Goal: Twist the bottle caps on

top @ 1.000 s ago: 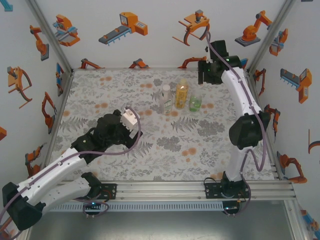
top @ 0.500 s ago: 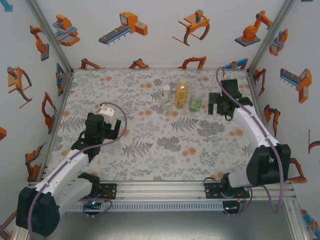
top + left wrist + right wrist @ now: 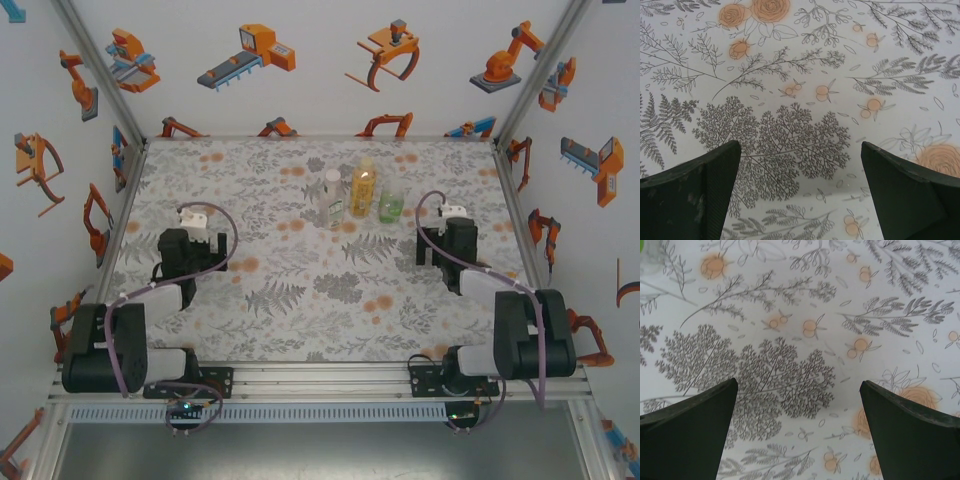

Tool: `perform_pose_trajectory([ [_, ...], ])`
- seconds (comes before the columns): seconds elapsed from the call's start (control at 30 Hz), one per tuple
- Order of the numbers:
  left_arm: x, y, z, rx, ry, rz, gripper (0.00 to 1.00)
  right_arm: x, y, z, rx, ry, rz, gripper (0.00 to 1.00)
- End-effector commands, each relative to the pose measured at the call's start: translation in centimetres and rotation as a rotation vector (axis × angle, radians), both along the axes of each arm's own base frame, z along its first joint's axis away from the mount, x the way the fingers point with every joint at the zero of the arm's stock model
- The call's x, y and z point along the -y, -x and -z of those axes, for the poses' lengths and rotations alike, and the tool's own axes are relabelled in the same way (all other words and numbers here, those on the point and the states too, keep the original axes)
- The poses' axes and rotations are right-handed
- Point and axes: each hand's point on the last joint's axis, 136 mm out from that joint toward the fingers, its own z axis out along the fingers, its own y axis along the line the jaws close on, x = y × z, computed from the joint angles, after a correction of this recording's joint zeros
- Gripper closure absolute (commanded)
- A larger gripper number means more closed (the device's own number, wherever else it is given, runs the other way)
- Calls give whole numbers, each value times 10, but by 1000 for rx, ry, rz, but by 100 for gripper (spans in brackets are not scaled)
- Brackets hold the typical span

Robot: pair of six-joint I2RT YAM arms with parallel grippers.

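The left tool (image 3: pixel 800 145) stands wide, nothing between its dark fingers (image 3: pixel 705 190), only the flower-printed worktop (image 3: pixel 790 75) below. The right tool (image 3: pixel 799 382) is likewise spread wide and holds nothing, with a green blur at the top-left corner of its wrist view.

From above, both arms are folded low and close to their bases, wrists forward, each tool aimed down at the worktop; the left one sits over the left side, the right one over the right side, near the green bottle (image 3: pixel 390 206) but apart from it.

That bottle is the right end of a close upright row at the far middle of the worktop; the amber bottle (image 3: pixel 364 180) stands in the middle, the clear bottle (image 3: pixel 331 200) on the left. The amber one carries a yellow label (image 3: pixel 362 197); the clear one's wrap is pale; any writing on either is too small to read. A yellowish cap (image 3: pixel 366 163) tops the amber bottle; whether it is screwed tight cannot be told.
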Motion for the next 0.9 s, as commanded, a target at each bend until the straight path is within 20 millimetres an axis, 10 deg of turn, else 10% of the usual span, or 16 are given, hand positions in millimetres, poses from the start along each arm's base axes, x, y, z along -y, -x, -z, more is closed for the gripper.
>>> perform_pose_trajectory([
  [0.0,-1,-27,-34,153,138,15,3,-1,-28,-42,240,-29,-20,1],
  [0.87,-14,-40,-9,112,146,-57,3,27,-32,-21,284,-102,75,1],
])
